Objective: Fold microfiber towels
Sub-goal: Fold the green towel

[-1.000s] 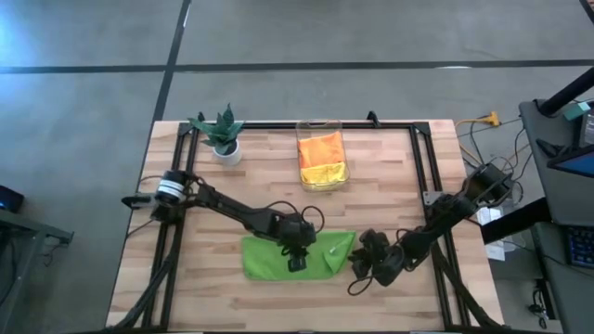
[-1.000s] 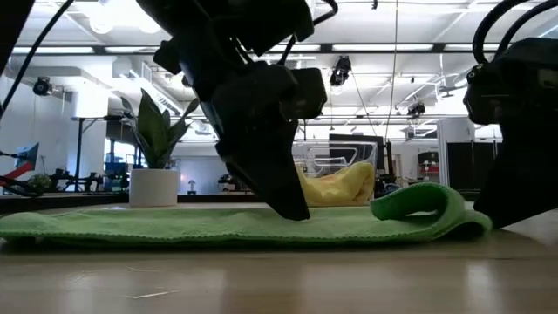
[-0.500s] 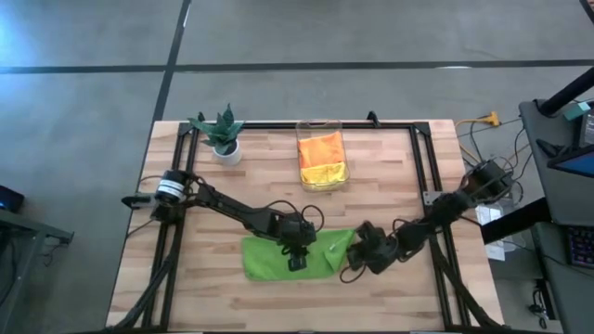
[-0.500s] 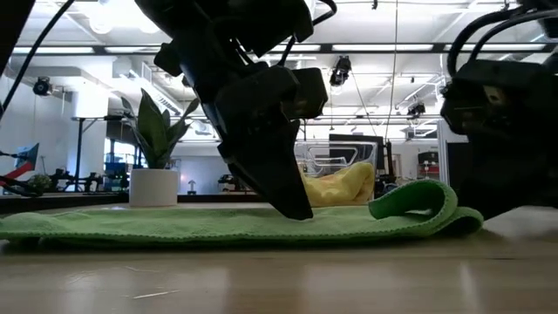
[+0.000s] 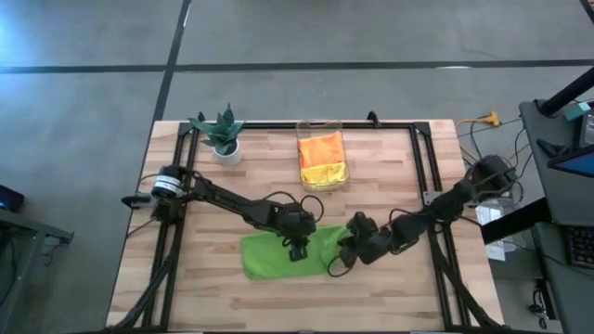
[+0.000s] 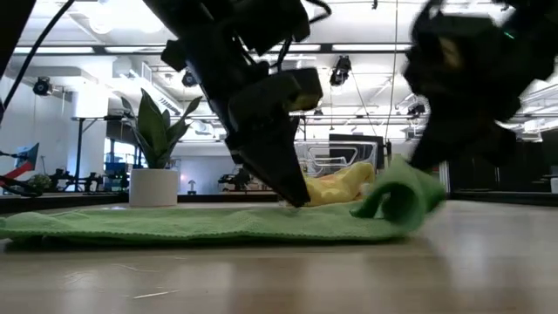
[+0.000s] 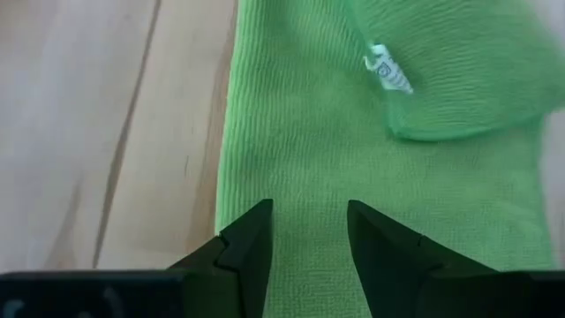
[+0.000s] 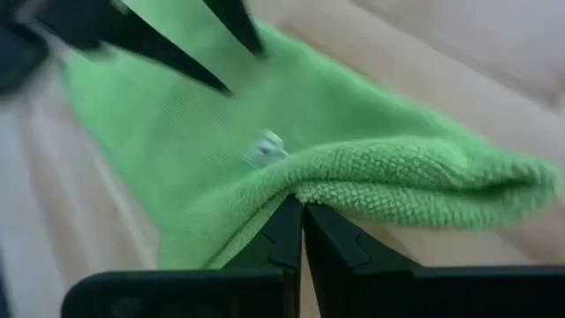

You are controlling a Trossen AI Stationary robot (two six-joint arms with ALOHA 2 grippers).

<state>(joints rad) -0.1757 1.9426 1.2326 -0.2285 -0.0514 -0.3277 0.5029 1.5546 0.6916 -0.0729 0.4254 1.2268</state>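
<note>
A lime green microfiber towel point(image 5: 274, 260) lies spread on the wooden table near its front edge. Its right end point(image 6: 397, 194) is raised and curled over. My right gripper point(image 5: 344, 254) is shut on that end. My left gripper point(image 5: 297, 250) stands open over the towel's middle point(image 7: 309, 132), pointing steeply down with its tips right at the cloth's surface point(image 6: 298, 201). A white label point(image 7: 388, 72) shows on the turned-over part. An orange and a yellow towel point(image 5: 322, 160) lie in the clear bin at the back. My left gripper stands with both fingers point(image 7: 247, 243) spread over the green cloth; I cannot tell whether its tips touch. My right gripper pinches the towel's right end at a rolled fold point(image 8: 353, 190) between its two shut fingers, slanting down from the table's right. That end is lifted clear and curls over slack, while the rest lies flat on the table.
A clear plastic bin point(image 5: 322, 139) stands at the back centre and a small potted plant point(image 5: 223, 137) at the back left. A black frame point(image 5: 422, 167) runs along the table's far, left and right sides. Bare wood point(image 5: 399, 297) lies right of the towel.
My right gripper has shut on the towel's right end and gone up and toward the table's left, lifting that end and curling it over. The rest of the towel has stayed flat. My left gripper has risen slightly, its fingers as far apart as before.
</note>
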